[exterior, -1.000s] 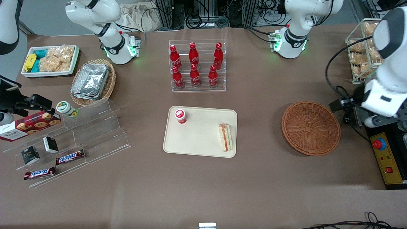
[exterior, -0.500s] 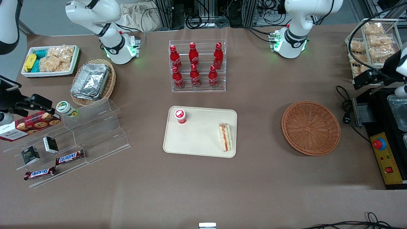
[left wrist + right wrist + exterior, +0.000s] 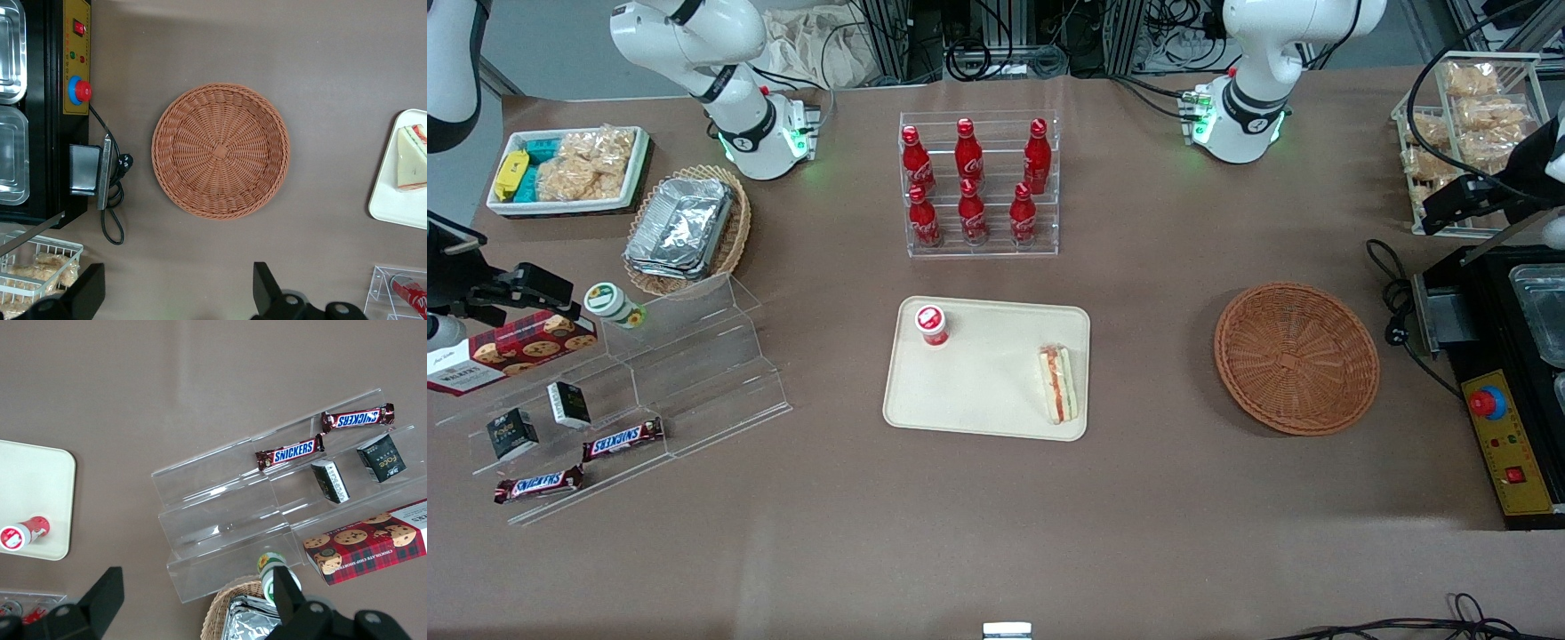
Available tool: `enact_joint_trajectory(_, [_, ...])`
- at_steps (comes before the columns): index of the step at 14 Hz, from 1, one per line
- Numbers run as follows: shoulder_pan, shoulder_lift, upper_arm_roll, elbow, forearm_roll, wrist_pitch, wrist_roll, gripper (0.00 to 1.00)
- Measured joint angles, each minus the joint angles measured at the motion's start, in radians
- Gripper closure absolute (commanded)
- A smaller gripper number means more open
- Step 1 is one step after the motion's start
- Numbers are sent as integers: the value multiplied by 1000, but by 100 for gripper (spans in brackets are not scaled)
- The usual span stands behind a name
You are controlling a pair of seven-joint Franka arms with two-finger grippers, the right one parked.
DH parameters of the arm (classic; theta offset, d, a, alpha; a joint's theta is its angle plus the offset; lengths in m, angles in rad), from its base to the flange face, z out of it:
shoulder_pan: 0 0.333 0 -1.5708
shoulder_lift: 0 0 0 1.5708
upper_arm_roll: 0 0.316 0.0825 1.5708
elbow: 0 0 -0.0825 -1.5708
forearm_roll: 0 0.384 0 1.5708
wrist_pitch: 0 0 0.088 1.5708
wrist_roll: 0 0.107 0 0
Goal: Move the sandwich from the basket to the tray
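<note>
Brown tabletop carries the sandwich (image 3: 1057,384) already lying on the tray (image 3: 987,418), the basket (image 3: 1296,357) sits empty, and the gripper (image 3: 175,293) hangs high above it, spread wide and holding nothing, so little seems left.

A brown table surface seen from above, past the two dark fingers of the parked arm's gripper (image 3: 193,603). Ahead of the fingers stands a clear acrylic stepped display stand (image 3: 267,500) carrying two Snickers bars (image 3: 289,451), two small dark boxes (image 3: 330,481) and a red tartan cookie box (image 3: 367,548). Between the fingers — a green-lidded jar (image 3: 270,565) beside a pale wicker basket of foil containers (image 3: 257,623). Off to one side, the cream-beige plastic tray (image 3: 30,473) holds a red-capped bottle (image 3: 23,532) standing upright.
</note>
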Motion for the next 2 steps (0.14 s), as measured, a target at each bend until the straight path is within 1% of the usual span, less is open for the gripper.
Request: enact_joint_trajectory(2, [0, 0, 0, 0, 0, 0, 1, 0])
